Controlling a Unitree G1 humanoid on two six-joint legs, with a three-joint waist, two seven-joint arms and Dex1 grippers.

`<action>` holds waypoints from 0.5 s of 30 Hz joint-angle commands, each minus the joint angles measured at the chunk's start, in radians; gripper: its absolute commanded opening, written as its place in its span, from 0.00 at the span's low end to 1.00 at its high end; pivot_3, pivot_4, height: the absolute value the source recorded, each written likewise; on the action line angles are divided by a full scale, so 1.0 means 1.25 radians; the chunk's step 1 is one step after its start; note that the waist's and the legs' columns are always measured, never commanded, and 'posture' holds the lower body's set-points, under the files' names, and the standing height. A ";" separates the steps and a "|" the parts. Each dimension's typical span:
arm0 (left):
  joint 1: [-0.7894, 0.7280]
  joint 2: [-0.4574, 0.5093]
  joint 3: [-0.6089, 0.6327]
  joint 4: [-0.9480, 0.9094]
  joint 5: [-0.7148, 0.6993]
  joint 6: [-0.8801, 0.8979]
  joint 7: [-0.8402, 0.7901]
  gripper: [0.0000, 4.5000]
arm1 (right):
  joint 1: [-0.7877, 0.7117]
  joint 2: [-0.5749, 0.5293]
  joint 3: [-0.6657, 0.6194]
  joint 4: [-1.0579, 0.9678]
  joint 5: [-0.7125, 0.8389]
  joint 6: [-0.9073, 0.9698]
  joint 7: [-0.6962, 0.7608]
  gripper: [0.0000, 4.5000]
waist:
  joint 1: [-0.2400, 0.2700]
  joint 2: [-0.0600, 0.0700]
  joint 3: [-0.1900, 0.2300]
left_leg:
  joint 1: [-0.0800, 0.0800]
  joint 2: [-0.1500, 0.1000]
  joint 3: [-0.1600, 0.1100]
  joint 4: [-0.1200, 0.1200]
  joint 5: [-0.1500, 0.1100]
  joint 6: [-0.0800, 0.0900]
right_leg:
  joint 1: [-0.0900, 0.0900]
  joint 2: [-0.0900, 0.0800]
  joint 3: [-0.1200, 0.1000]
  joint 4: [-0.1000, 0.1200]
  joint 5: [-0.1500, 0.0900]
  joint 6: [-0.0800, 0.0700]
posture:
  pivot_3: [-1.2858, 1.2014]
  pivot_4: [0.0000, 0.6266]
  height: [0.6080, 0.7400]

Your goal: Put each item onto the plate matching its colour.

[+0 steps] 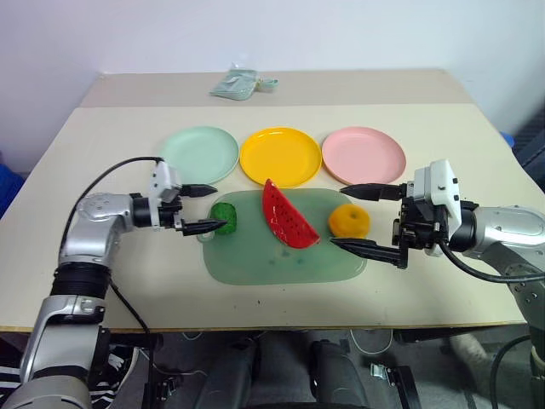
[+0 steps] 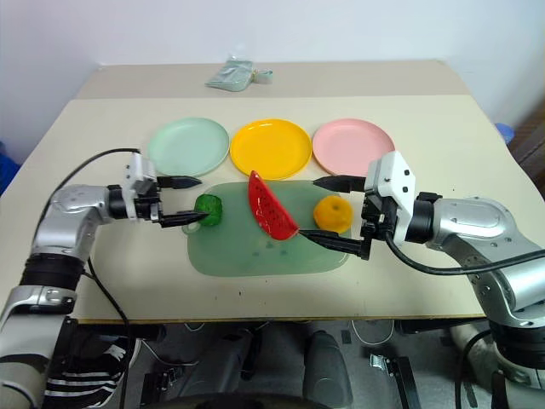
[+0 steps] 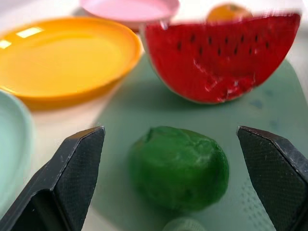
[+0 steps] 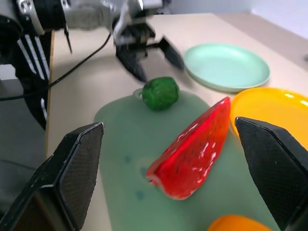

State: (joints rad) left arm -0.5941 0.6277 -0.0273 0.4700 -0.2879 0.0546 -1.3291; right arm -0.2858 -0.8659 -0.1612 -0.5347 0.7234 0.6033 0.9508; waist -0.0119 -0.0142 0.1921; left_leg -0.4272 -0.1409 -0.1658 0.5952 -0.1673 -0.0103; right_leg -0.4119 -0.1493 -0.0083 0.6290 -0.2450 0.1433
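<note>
A dark-green ball [image 1: 224, 216], a red watermelon wedge [image 1: 287, 216] and a round orange [image 1: 349, 221] lie on a translucent green mat [image 1: 281, 260]. Behind the mat stand the mint green plate [image 1: 200, 154], the yellow plate [image 1: 280, 156] and the pink plate [image 1: 364, 155]. My left gripper [image 1: 205, 209] is open just left of the green ball, its fingers [image 3: 77, 168] pointing at it with the ball [image 3: 179, 167] ahead of the gap. Just right of the orange, my right gripper [image 1: 370, 219] is open and holds nothing.
A pale green plastic packet [image 1: 239, 83] lies at the table's far edge. The mat's ring handle [image 1: 207, 237] sticks out beside the green ball.
</note>
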 commanded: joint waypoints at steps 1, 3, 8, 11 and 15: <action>-0.030 -0.007 -0.005 0.017 0.019 -0.054 -0.005 1.00 | -0.018 0.000 -0.014 -0.032 0.013 -0.006 -0.009 0.99 | 0.000 0.000 0.000 | 0.000 0.000 0.000 0.000 0.000 0.000 | 0.000 0.000 0.000 0.000 0.000 0.000 | 0.52 0.24 1.00; -0.043 -0.021 -0.006 0.033 0.017 -0.059 -0.010 1.00 | -0.022 0.004 -0.011 -0.032 0.014 -0.006 -0.014 0.99 | 0.002 0.000 0.000 | 0.000 0.000 0.000 0.000 0.000 0.000 | 0.000 0.000 0.000 0.000 0.000 0.000 | 0.52 0.24 1.00; -0.060 -0.031 -0.035 0.093 0.051 -0.089 -0.035 0.88 | -0.028 0.017 -0.001 -0.031 0.011 -0.006 -0.031 1.00 | 0.001 0.000 0.000 | 0.000 0.000 0.000 0.001 0.000 0.000 | 0.001 0.000 0.000 0.000 0.000 0.001 | 0.52 0.24 1.00; -0.054 -0.045 -0.038 0.106 0.066 -0.134 -0.024 0.62 | -0.034 0.027 -0.008 -0.032 0.023 0.000 -0.044 1.00 | 0.001 0.000 0.000 | 0.000 0.000 0.000 0.001 0.000 0.000 | 0.001 0.000 0.000 0.000 0.000 0.001 | 0.52 0.24 1.00; -0.058 -0.054 -0.022 0.094 0.056 -0.132 -0.008 0.58 | -0.047 0.047 -0.025 -0.028 0.053 0.010 -0.072 1.00 | 0.001 0.000 0.000 | 0.000 0.000 0.000 0.001 0.000 0.000 | 0.001 0.000 0.000 0.000 0.000 0.001 | 0.52 0.24 1.00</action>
State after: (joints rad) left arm -0.6542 0.5587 -0.0659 0.5998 -0.2121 -0.1109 -1.3475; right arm -0.3253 -0.8153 -0.1600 -0.5467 0.7617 0.6150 0.8769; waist -0.0104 -0.0144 0.1919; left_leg -0.4270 -0.1411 -0.1659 0.5966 -0.1670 -0.0100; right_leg -0.4108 -0.1492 -0.0084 0.6295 -0.2444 0.1442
